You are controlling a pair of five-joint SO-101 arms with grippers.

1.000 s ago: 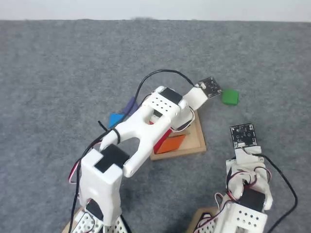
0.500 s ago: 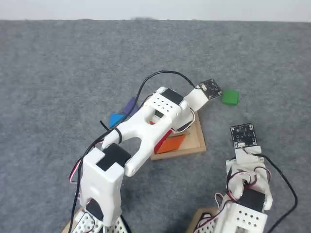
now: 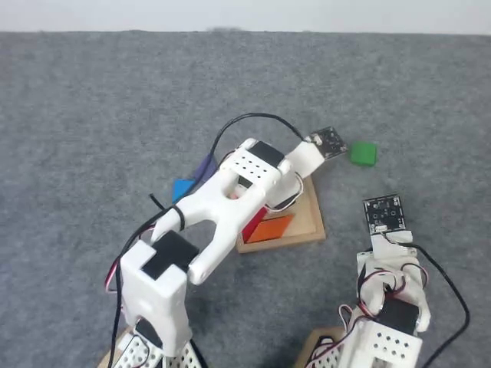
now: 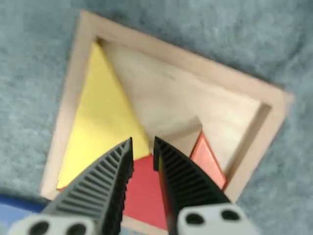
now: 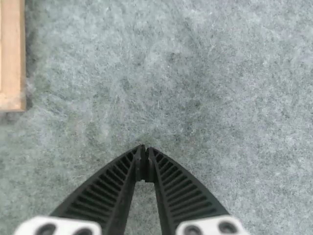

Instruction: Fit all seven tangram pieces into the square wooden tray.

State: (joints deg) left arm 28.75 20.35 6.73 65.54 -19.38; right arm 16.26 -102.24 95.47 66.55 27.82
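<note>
The square wooden tray (image 4: 171, 54) lies under my left gripper (image 4: 143, 143), whose fingers stand a narrow gap apart with nothing between them. In the tray are a yellow triangle (image 4: 98, 122), a red piece (image 4: 142, 191) and an orange piece (image 4: 208, 159). From above, the left arm (image 3: 230, 199) covers most of the tray (image 3: 311, 222); the orange piece (image 3: 270, 227) and red piece (image 3: 253, 222) peek out. A blue piece (image 3: 182, 188) and a purple piece (image 3: 204, 165) lie on the carpet left of the tray, a green piece (image 3: 363, 153) to its upper right. My right gripper (image 5: 145, 161) is shut over bare carpet.
Grey carpet covers the whole table. The right arm (image 3: 387, 284) stays at the near right, and a corner of the tray (image 5: 12, 54) shows in its wrist view. Open carpet lies at the far side and far left.
The left arm has shifted slightly to the left over the tray. The right arm has not moved.
</note>
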